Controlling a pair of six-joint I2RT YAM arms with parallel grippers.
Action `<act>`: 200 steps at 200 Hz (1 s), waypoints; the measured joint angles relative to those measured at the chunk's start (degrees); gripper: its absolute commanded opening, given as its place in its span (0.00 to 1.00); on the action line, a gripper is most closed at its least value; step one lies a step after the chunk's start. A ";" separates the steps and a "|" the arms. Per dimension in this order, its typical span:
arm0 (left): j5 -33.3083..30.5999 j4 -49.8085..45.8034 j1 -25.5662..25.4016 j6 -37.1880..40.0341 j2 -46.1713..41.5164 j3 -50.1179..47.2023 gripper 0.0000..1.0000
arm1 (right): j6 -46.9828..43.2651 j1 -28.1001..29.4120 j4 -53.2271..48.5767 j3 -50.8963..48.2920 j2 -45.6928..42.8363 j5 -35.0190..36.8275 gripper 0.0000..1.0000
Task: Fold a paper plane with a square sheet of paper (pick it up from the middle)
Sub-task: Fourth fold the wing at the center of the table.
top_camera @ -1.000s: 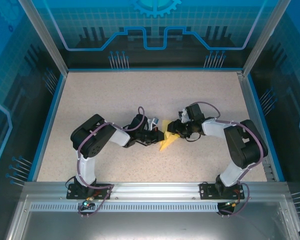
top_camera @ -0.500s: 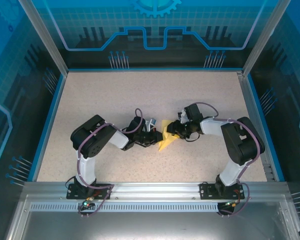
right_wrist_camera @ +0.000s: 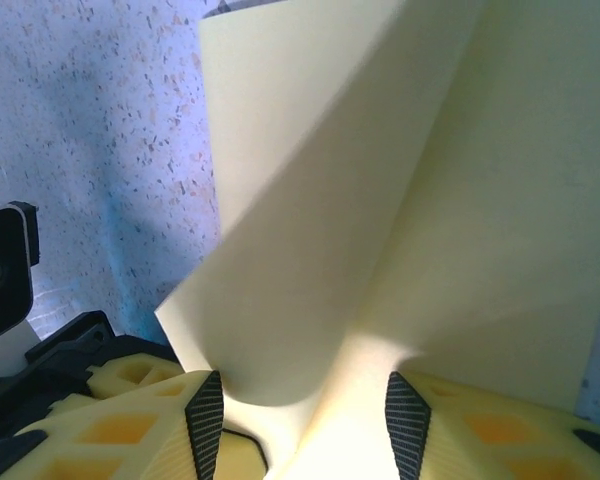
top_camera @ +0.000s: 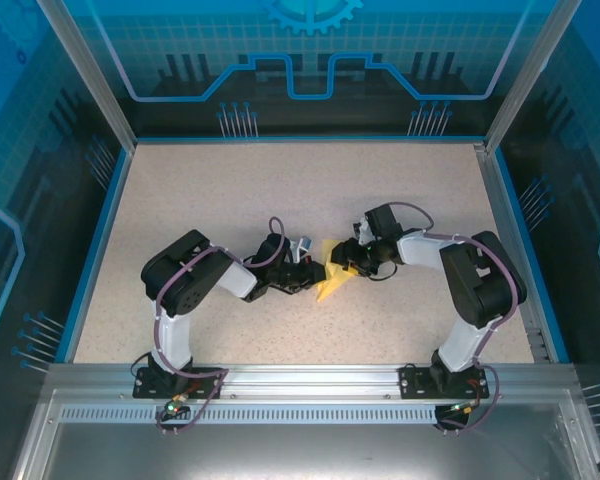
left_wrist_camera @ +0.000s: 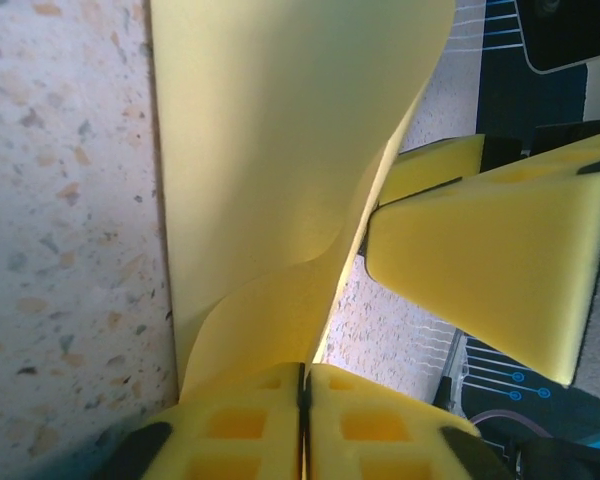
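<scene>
The pale-yellow square sheet of paper (top_camera: 332, 276) is partly folded and lifted off the table centre between both grippers. My left gripper (top_camera: 313, 276) is shut on its lower edge; the left wrist view shows the yellow pads (left_wrist_camera: 250, 420) pressed together on the sheet (left_wrist_camera: 280, 150), which curls upward. My right gripper (top_camera: 346, 262) meets the sheet from the right. In the right wrist view its jaws stand apart, and a curved fold of the paper (right_wrist_camera: 380, 200) bulges between the ribbed fingers (right_wrist_camera: 204, 425). The right gripper's foam fingers (left_wrist_camera: 480, 250) touch the sheet's right edge.
The speckled beige table (top_camera: 230, 190) is bordered by a blue rim and aluminium posts (top_camera: 90, 80). Both arm bases stand at the near metal rail (top_camera: 300, 385). The two arms nearly touch at the table centre.
The right arm has drawn in slightly to the left. The left gripper and the paper have shifted a little left with it. The left gripper's hold has stayed the same.
</scene>
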 measured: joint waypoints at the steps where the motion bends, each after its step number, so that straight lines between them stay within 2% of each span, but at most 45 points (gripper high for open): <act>1: 0.02 0.00 0.00 -0.07 0.00 0.00 0.18 | 0.02 0.04 -0.11 0.09 0.02 0.04 0.51; 37: 1.07 0.90 0.04 0.04 -0.35 0.13 0.31 | 0.02 0.37 -2.12 1.40 0.52 1.05 0.52; 95: 0.94 -2.97 1.46 2.05 -5.29 -1.25 0.37 | 0.11 0.61 -2.73 1.81 0.66 1.42 0.52; 116: 0.00 -4.57 2.29 3.04 -7.32 -2.16 0.43 | 0.28 0.61 -2.73 1.81 0.66 1.44 0.52; 152: -2.58 -9.05 2.25 4.20 -9.20 -1.97 0.45 | 0.46 0.61 -2.71 1.81 0.66 1.44 0.52; 200: -3.54 -13.62 -0.44 5.75 -8.70 1.64 0.43 | 0.94 0.61 -2.58 1.90 0.66 1.16 0.56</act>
